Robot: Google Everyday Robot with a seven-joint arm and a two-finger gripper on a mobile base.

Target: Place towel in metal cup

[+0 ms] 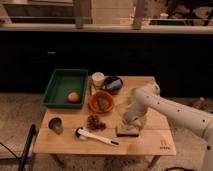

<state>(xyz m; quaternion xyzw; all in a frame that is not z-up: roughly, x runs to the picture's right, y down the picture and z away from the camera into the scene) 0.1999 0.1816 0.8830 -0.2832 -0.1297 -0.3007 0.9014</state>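
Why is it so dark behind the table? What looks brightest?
Camera view: dim, warm light falls on the table, while the wall behind is almost black. Camera view: the white arm is brightest; its pincer hangs low at the table's front right. Camera view: the metal cup looks dull, without glare.

One view only: raised, set back off the front edge of the table [152,142], looking down and ahead toward 12 o'clock; whole tabletop framed. Gripper [129,124] at 4 o'clock of centre.

No readable text; one illegible mark [162,146] on the table [62,143], front-right of the pincer [128,122].
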